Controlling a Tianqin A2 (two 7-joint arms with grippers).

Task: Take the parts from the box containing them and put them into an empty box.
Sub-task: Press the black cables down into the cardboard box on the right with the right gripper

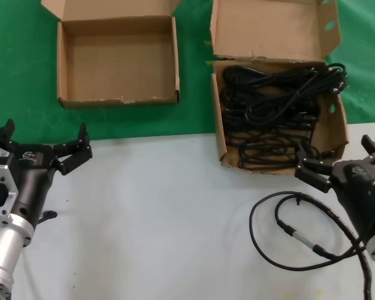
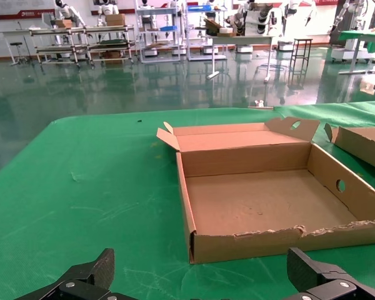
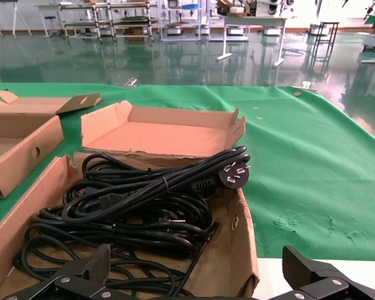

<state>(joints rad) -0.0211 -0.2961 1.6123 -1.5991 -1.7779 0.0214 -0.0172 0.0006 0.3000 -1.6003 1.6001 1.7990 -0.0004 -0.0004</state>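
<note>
The parts, several thin black power cords [image 1: 272, 115] in coiled bundles, fill the open cardboard box [image 1: 337, 125] on the right of the green cloth. In the right wrist view the cords [image 3: 144, 200] lie piled in it, with one plug [image 3: 234, 175] resting on the far rim. The empty box [image 1: 119, 69] stands at the back left with its lid flap folded back, and its front wall [image 2: 269, 242] faces the left wrist camera. My left gripper [image 1: 45, 137] [image 2: 201, 269] is open, short of the empty box. Open too, my right gripper [image 1: 340, 159] [image 3: 197, 262] hovers at the near wall of the cord box.
A thicker looped black cable [image 1: 287, 231] with a silver-white connector lies on the white table [image 1: 162, 212] beside my right arm. The green cloth [image 1: 12, 75] covers the back half. Both boxes stand side by side with a gap between them.
</note>
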